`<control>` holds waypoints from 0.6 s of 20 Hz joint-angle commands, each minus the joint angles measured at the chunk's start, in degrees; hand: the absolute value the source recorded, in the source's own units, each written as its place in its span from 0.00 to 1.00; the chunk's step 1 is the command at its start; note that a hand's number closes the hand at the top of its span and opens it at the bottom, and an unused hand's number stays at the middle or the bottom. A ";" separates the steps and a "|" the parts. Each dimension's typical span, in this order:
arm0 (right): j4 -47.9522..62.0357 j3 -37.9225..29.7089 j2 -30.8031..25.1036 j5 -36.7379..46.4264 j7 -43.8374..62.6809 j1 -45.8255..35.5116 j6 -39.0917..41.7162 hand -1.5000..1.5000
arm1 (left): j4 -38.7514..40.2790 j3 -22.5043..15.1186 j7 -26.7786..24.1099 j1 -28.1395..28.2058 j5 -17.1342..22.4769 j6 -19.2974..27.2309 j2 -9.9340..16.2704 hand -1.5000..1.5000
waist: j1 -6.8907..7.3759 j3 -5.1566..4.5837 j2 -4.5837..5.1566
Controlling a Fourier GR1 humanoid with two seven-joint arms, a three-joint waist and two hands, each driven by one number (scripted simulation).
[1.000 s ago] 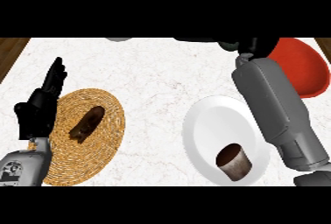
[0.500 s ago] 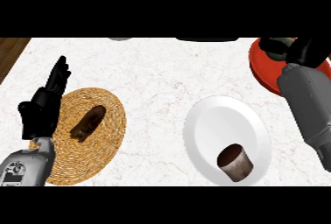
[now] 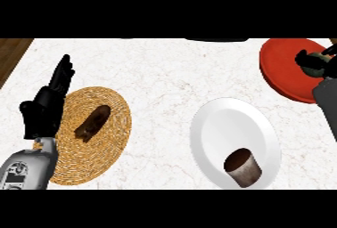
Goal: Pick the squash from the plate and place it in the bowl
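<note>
On white plate [image 3: 227, 124], brown cup [image 3: 242, 167].

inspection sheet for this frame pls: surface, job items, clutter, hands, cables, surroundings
surface: white marbled counter.
job's things: white plate at centre right; red bowl at far right. Squash not clearly seen; a greenish thing shows inside the right hand's curl, too hidden to name.
clutter: brown cup lying on the white plate; wicker plate at left with a dark item on it.
hands: left hand open, resting, fingers up, at left; right hand curled, over the bowl.
cables: nothing seen.
surroundings: wood strip at top left.
</note>
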 commanded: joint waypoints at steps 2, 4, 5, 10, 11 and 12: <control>2.40 -7.55 -2.11 -9.32 -8.24 0.76 4.81 0.00 | 0.43 -1.17 0.06 -0.30 -0.81 0.41 -1.25 0.50 | 0.15 0.13 0.29; 2.39 -9.39 -0.53 -11.77 -12.27 0.78 5.27 0.00 | 1.69 0.95 0.07 -2.54 1.23 -1.14 0.14 0.50 | 0.42 0.15 0.52; 1.93 -10.98 -1.94 -13.76 -14.74 1.17 7.43 0.00 | -1.14 -1.13 -1.55 1.89 -0.04 -0.13 -1.36 0.50 | 1.13 0.21 0.41; -0.13 -16.32 -0.08 -20.39 -28.20 3.71 7.23 0.00 | 1.34 0.85 -1.16 -0.29 0.64 -0.74 -0.14 0.50 | 0.48 0.21 0.42; -0.25 -17.21 -0.89 -21.36 -30.12 3.56 8.26 0.00 | 0.50 0.45 0.35 -2.63 -0.52 0.29 -0.27 0.50 | 0.63 0.32 0.63; -1.29 -18.53 0.55 -22.83 -32.97 4.50 5.90 0.00 | -0.82 0.30 0.12 0.27 0.36 -1.07 0.15 0.50 | 0.56 0.20 0.14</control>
